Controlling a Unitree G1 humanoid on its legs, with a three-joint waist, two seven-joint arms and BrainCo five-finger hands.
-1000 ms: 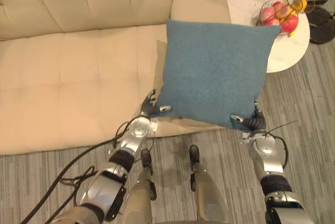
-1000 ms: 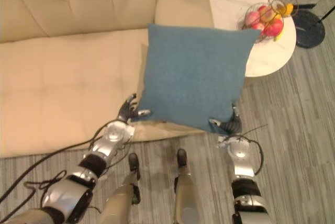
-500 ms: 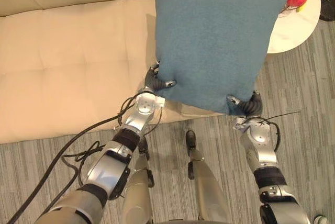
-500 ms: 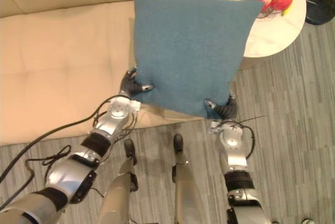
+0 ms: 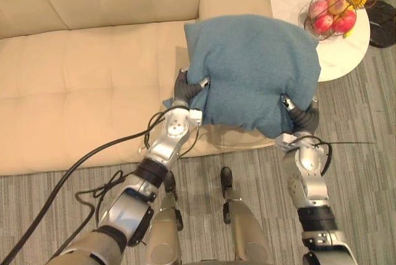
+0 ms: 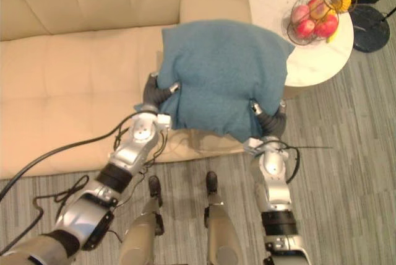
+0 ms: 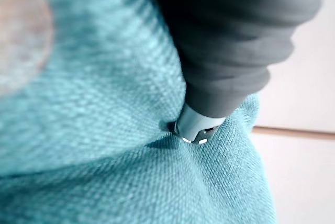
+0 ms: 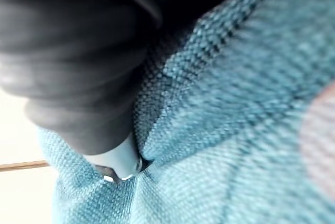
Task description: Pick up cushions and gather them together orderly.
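Observation:
A blue cushion (image 5: 252, 70) hangs bunched and rounded over the front right part of the beige sofa (image 5: 74, 91). My left hand (image 5: 184, 91) is shut on its lower left corner, with the thumb (image 7: 196, 127) dug into the blue cloth. At the lower right corner my right hand (image 5: 302, 115) is shut on it too, its thumb (image 8: 119, 162) pressed into the weave. The beige seat of the sofa is under the blue cushion, partly hidden by it.
A round white side table (image 5: 337, 60) stands right of the sofa with a wire basket of fruit (image 5: 334, 12) on it. A black round base (image 5: 383, 26) sits on the striped grey floor beyond. The sofa's seat stretches wide to the left.
Both hands have curled tighter on the cushion's lower corners. The cushion, flat and spread before, now bulges and slumps between them.

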